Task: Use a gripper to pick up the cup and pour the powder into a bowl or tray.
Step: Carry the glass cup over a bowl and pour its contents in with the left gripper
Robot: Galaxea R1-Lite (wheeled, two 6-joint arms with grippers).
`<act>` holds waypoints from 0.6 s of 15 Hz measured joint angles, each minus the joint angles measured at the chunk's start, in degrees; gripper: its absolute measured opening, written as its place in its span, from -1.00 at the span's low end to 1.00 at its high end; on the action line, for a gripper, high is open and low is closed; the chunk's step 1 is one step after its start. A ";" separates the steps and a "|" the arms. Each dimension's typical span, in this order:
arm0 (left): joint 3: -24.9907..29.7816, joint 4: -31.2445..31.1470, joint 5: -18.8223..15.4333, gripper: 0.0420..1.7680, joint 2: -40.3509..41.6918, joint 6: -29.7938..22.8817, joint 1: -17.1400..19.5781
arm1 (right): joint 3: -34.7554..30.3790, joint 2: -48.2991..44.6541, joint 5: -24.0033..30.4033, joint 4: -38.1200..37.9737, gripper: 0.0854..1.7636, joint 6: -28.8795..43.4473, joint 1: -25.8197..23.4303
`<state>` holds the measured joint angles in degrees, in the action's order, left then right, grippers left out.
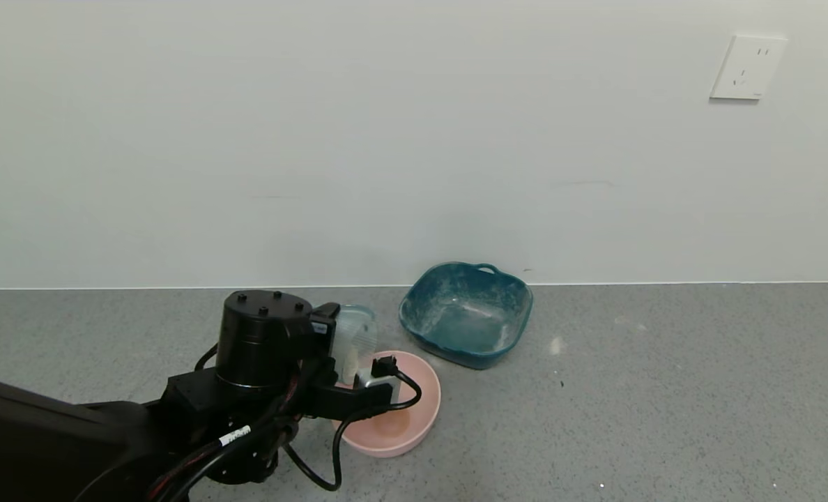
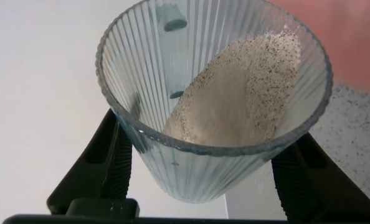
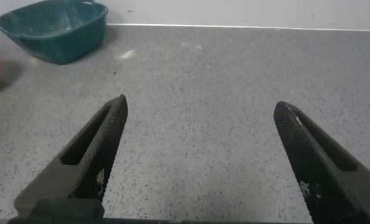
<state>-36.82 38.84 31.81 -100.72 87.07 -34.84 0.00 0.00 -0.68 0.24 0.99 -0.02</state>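
Ribbed translucent cup (image 1: pixel 355 339) is held by the left gripper (image 2: pixel 210 165), tilted, above the near-left part of the bench (image 1: pixel 665 390). Its mouth is seen from the left wrist view, with the powder (image 2: pixel 241 87) banked against one side of the wall and reaching close to the rim. None is seen leaving the cup yet.

Key relation: the cup's long axis is leaned toward the pink bowl (image 1: pixel 414 418), which sits directly below and slightly to the right of it in the head view. The lip appears to be over the bowl's back-left rim, so further tilt is judged to be all that the pour needs. Whether the lip clears the rim fully cannot be told, as the wrist block hides that part.

Left jaws are closed fairly wide on the cup's lower body, one on each side, touching the ribs.

Teal dish (image 1: pixel 465 322) is set farther back toward the wall, just beside the bowl, dusted white inside, and is not under the cup.

Right gripper (image 3: pixel 200 155) is held idle well above bare bench to the right, jaws spread wide, nothing between them. The left arm is clearly the nearer one.
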 joint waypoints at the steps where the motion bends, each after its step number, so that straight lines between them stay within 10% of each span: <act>1: 0.00 0.00 1.21 0.44 0.00 0.63 -0.27 | 0.00 0.00 0.00 0.00 0.94 -0.02 0.00; 9: 0.77 0.02 8.16 0.44 -0.57 4.00 -3.47 | 0.00 0.00 -0.02 -0.02 0.94 0.00 0.02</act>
<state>-36.05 38.86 39.96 -101.29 91.06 -38.32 0.00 0.00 -0.71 0.22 0.99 0.00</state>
